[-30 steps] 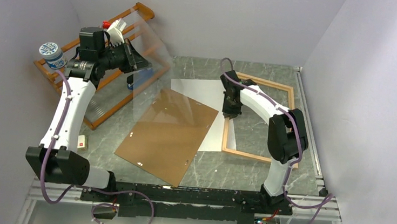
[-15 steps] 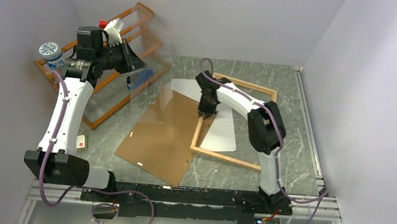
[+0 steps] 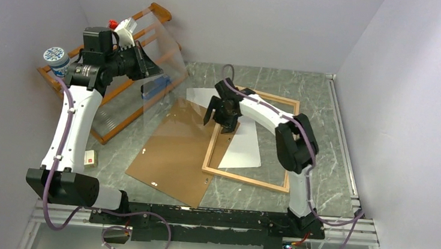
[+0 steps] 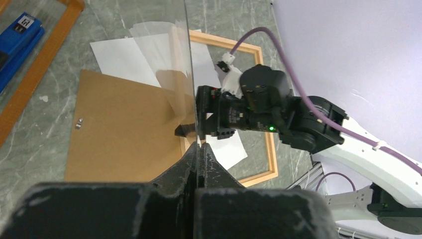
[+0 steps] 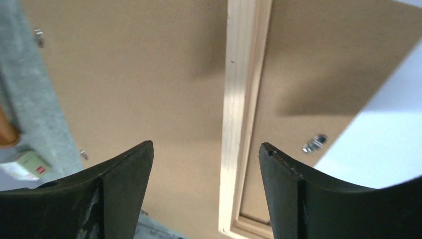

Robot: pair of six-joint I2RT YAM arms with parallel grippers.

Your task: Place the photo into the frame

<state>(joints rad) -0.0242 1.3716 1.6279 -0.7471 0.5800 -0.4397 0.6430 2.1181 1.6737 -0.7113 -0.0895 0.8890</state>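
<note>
The frame (image 3: 208, 153), a thin light-wood rectangle, lies flat on the table. Its left rail rests on the brown backing board (image 3: 170, 150). The photo (image 3: 242, 149) lies white side up under the frame; one corner (image 3: 199, 94) sticks out at the back. My right gripper (image 3: 219, 117) hovers open over the left rail, which runs between its jaws (image 5: 205, 149) untouched as a pale strip (image 5: 243, 99). My left gripper (image 4: 199, 149) is raised at the back left, shut on the edge of a clear pane (image 4: 189, 69). That pane (image 3: 165, 56) stands upright in the air.
An orange-brown slatted rack (image 3: 120, 112) leans at the back left, with a blue-patterned cup (image 3: 55, 59) at its end and a blue object (image 3: 158, 86) by it. A small white box (image 3: 91, 158) lies near the left arm. Walls close both sides.
The right arm slid the frame leftward over the photo and onto the board's edge, then opened and let go of the rail. The left arm shifted slightly, still holding the pane.
</note>
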